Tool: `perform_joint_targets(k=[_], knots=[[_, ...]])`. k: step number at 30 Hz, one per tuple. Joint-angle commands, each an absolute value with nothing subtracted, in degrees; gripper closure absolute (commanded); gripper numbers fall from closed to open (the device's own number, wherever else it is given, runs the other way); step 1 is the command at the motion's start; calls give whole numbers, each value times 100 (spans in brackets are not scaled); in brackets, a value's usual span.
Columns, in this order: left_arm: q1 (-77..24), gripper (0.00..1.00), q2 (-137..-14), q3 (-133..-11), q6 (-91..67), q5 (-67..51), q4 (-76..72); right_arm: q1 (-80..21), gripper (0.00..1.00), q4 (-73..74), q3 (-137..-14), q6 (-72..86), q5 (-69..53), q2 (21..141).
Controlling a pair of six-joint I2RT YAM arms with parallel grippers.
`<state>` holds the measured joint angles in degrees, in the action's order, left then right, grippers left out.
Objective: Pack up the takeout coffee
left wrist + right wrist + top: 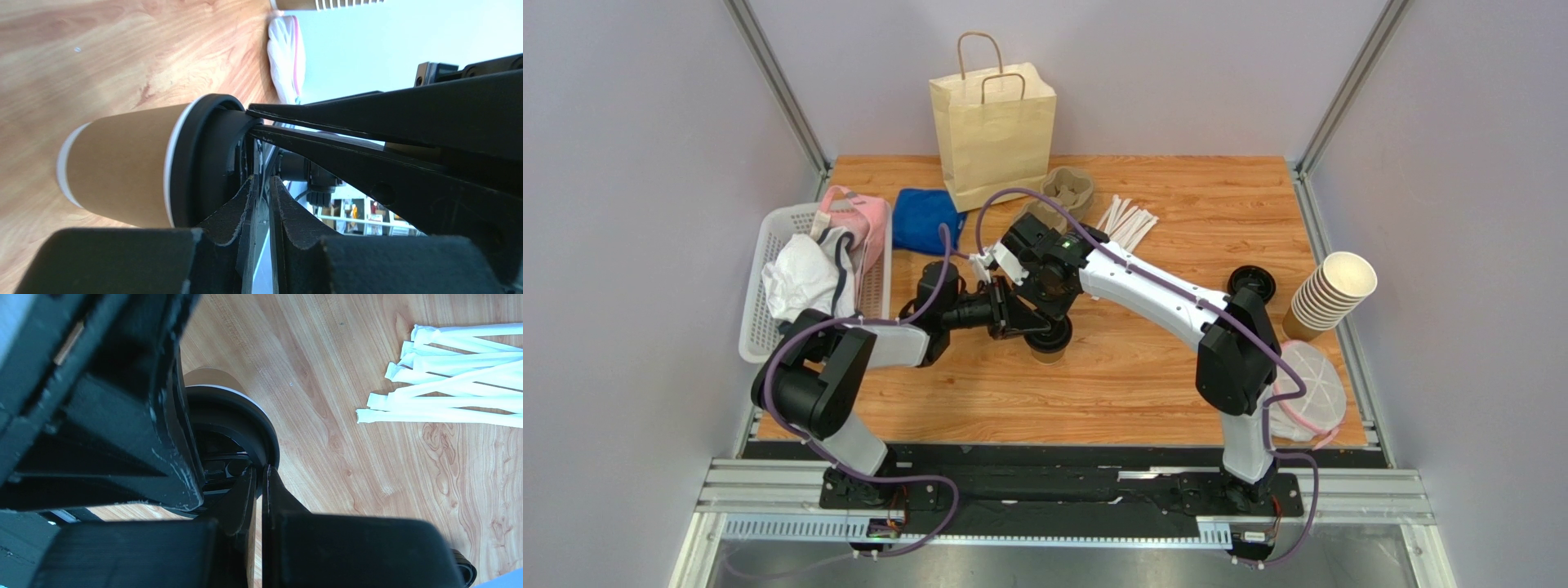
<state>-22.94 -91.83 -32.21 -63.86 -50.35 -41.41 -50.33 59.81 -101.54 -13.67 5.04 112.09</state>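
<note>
takeout coffee [1052, 346] stands upright mid-worktop [1161, 380], black lid [205, 162] on, well apart from the paper bag [995, 135] at the far edge. left jaws and right jaws are each pressed almost together, tips touching the lid's top; whether either nips its rim i cannot tell. this looks like seating the lid. press straight down and evenly so the cup neither tips nor crumples, and check the rim sits flush before lifting toward the bag.
</note>
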Motion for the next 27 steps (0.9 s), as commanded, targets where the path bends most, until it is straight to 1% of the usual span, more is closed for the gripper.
perform_joint_targets(k=[1, 8, 11, 12, 15, 18, 25, 27], knots=[[-2364, 81, -9316, -3357, -6346, -4913, -4281, -5045, 100, 5977, -10213, -1292, 352, 11443], [-2355, 86, -9589, -3357, -6030, -4676, -3490, -5036, 100, 5977, -10187, -1345, 396, 11487], [-2347, 89, -9747, -3410, -5950, -4623, -3235, -5001, 99, 5968, -10152, -1336, 360, 11514], [-2347, 92, -9782, -3445, -5802, -4597, -2947, -5010, 99, 5968, -10143, -1327, 343, 11522], [-2347, 96, -9879, -3524, -5608, -4491, -2515, -4975, 96, 5968, -10169, -1327, 308, 11540], [-2347, 98, -9940, -3524, -5537, -4412, -2321, -4966, 92, 6011, -10239, -1318, 220, 11523], [-2312, 99, -10081, -3691, -5397, -4386, -2074, -4878, 68, 6346, -10740, -1231, -298, 11400], [-2320, 100, -10098, -3726, -5379, -4395, -2048, -4825, 65, 6416, -10863, -1204, -439, 11312]])
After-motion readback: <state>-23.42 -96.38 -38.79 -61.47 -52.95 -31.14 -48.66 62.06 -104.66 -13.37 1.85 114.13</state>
